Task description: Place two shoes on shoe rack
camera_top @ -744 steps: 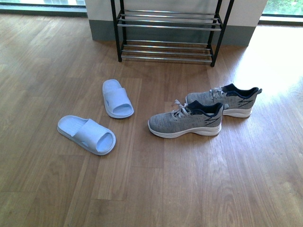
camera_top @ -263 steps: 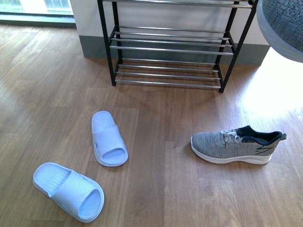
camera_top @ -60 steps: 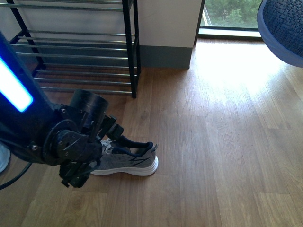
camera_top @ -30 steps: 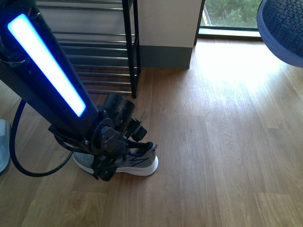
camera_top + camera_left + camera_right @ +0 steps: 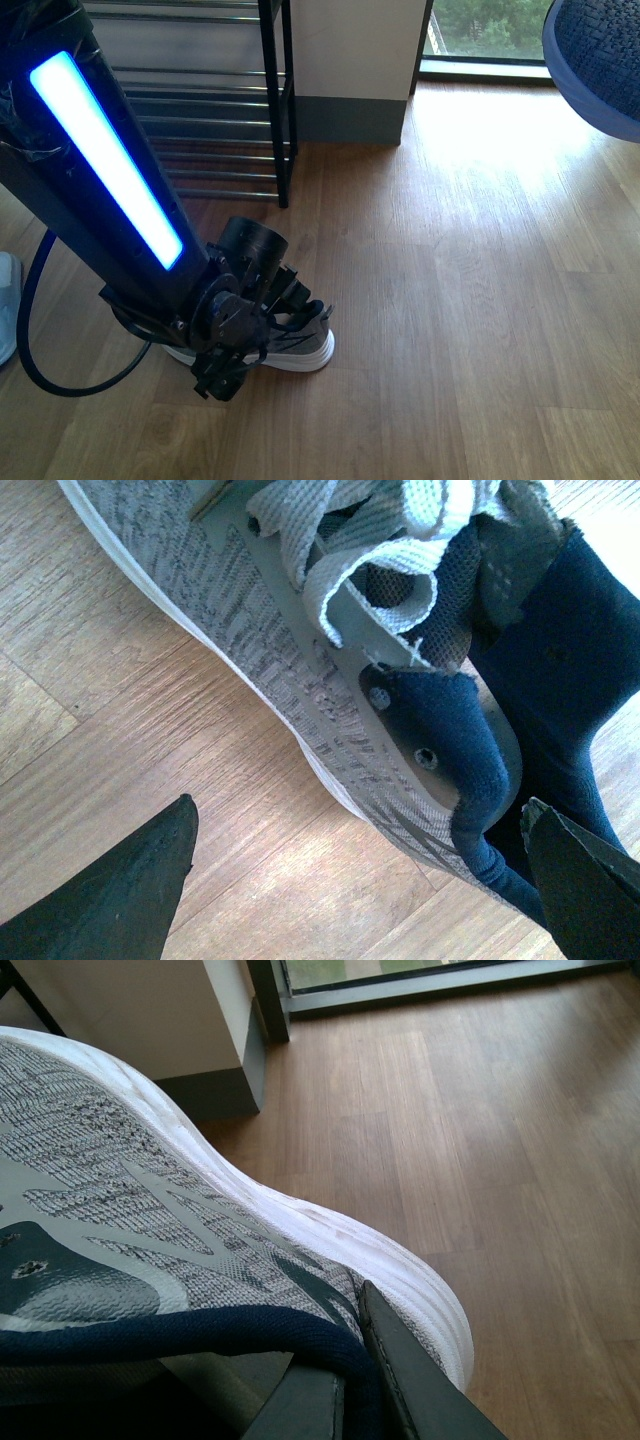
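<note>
wide pale brown wood plank floor (image 5: 480, 300) fills most of the front view. the knee-high shoe rack with black metal frame and thin chrome rods (image 5: 200, 100) stands at the far left, beside a white wall with grey skirting (image 5: 350, 118).

the black left arm with a glowing blue strip (image 5: 105, 165) slants down from the upper left to the floor just in front of the rack's right post.

grey knit lace-up sneaker with white sole and navy collar (image 5: 300, 342): lying on the floor near the rack, upright on its sole, mostly hidden by the arm. left gripper (image 5: 358, 840): released. its two black fingertips (image 5: 130, 890) are spread wide, one on each side of the shoe's collar area, and neither is seen pressing the knit.

second grey knit sneaker (image 5: 600, 50): raised clear of the floor at the upper right, well apart from the rack. right gripper (image 5: 350, 1400): clenched on this shoe, with the navy collar pinched between its fingers.

pale blue rubber slipper (image 5: 6, 310): only a sliver shows, on the floor at the left edge.
</note>
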You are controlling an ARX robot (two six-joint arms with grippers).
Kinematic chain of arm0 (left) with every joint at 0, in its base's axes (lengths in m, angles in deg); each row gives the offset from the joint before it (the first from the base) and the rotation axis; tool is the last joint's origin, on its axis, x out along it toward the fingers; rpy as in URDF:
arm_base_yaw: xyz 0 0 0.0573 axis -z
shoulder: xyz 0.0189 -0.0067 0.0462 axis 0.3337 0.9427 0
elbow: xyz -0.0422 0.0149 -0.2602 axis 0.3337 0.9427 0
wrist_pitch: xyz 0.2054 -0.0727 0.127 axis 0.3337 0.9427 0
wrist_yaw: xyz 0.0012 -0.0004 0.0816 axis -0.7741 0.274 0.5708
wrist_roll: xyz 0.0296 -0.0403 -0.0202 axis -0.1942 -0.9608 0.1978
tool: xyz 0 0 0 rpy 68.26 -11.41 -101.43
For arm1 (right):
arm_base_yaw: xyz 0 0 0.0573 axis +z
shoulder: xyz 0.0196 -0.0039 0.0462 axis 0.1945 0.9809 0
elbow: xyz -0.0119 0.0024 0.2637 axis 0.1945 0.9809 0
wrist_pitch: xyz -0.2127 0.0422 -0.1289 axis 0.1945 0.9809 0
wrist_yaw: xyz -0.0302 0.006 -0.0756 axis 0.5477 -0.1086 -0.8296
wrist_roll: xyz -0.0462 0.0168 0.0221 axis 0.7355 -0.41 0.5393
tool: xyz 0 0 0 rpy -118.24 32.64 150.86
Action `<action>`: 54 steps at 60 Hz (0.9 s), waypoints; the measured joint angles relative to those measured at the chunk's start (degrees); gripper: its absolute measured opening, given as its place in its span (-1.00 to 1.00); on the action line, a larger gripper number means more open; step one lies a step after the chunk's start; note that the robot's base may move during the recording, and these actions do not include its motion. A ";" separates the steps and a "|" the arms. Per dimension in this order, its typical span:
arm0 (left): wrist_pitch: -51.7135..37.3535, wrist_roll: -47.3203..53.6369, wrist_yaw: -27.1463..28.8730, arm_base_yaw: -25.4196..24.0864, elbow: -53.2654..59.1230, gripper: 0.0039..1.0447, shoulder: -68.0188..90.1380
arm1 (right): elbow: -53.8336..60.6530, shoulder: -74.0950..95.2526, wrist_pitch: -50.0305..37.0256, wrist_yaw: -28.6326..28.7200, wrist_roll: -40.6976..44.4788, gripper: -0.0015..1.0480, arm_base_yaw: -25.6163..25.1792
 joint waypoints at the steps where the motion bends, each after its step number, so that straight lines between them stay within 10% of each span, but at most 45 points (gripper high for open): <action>1: 0.13 -0.07 0.00 0.02 0.02 0.83 -0.04 | 0.00 0.00 0.00 0.00 0.00 -0.97 0.00; 54: 10.97 1.73 -3.32 0.70 -15.17 0.72 9.27 | 0.00 0.00 0.00 0.00 0.00 -0.97 0.00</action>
